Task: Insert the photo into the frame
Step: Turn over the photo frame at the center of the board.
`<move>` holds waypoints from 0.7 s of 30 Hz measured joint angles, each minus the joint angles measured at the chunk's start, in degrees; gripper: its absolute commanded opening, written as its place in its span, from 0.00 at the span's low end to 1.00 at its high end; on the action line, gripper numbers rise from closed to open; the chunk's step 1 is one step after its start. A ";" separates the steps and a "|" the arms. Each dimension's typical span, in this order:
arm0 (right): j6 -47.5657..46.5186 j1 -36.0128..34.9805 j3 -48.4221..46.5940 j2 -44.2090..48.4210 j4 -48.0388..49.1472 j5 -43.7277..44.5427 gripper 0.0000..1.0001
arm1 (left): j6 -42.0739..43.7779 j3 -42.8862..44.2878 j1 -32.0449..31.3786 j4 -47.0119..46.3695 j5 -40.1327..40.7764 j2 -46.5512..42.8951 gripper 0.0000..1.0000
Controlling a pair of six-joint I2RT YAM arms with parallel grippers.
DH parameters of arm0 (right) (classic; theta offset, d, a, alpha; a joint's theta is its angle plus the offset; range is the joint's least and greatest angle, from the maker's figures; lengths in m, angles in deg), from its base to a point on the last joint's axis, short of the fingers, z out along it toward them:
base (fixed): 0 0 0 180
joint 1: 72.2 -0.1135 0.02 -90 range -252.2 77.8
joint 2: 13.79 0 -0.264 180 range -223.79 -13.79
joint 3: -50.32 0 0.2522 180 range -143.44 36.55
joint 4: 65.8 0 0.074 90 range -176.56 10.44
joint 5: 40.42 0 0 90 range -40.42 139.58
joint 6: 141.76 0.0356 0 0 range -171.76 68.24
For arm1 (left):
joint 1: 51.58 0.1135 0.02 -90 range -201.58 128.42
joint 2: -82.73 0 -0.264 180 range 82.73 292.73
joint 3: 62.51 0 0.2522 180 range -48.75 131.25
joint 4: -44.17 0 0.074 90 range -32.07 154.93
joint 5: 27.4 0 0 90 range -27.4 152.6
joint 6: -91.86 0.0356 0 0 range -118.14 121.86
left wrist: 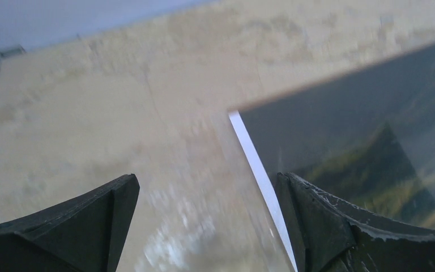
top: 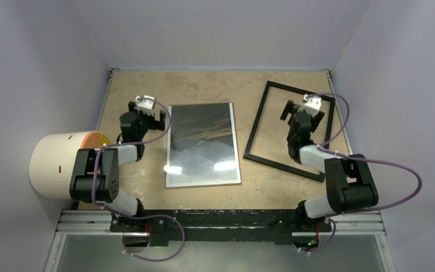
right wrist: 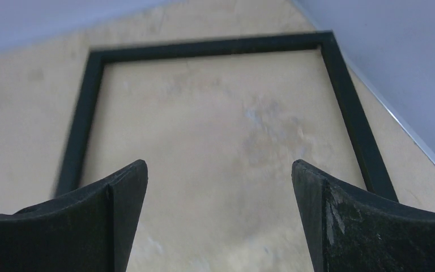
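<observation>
The photo point(top: 202, 144) lies flat in the middle of the table, dark mountains at the far end and pale grey near me, with glare spots. A thin brown edge shows along its near and right sides. The frame point(top: 259, 122) lies black side up to the right, turned a little. My left gripper point(top: 146, 113) is open and empty, just left of the photo's far left corner. In the left wrist view point(left wrist: 207, 226) the photo's white border point(left wrist: 255, 158) runs by the right finger. My right gripper point(top: 303, 113) is open and empty over the bare table inside the frame point(right wrist: 204, 48).
A large cream cylinder point(top: 56, 164) with an orange inside lies at the left, beside the left arm. Grey walls close the table on the left, far and right sides. A metal rail point(top: 221, 221) runs along the near edge.
</observation>
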 measured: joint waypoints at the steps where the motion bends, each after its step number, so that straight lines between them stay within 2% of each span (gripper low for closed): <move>1: 2.51 0.00 -5.16 -0.04 -5.31 1.99 0.99 | 0.24 4.02 0.02 4.04 0.11 -0.28 1.00; 4: 12.02 0.17 -17.86 -0.70 -19.23 5.88 0.99 | 1.44 13.27 0.11 13.20 0.39 -0.61 1.00; 6: 16.63 0.55 -22.27 -0.52 -24.98 5.09 0.99 | 2.10 18.73 0.20 20.35 0.50 -0.76 1.00; 12: 20.04 0.07 -28.06 -3.85 -37.24 -7.37 0.99 | 3.04 30.73 0.20 39.56 0.42 -0.57 1.00; 17: 20.33 -9.42 -38.51 -12.15 -48.39 -7.23 0.97 | 3.02 35.50 0.20 50.27 -0.87 -0.13 1.00; 21: 21.59 -17.29 -45.72 -17.77 -56.85 -4.31 0.84 | 3.04 35.76 0.17 56.37 -2.05 0.48 1.00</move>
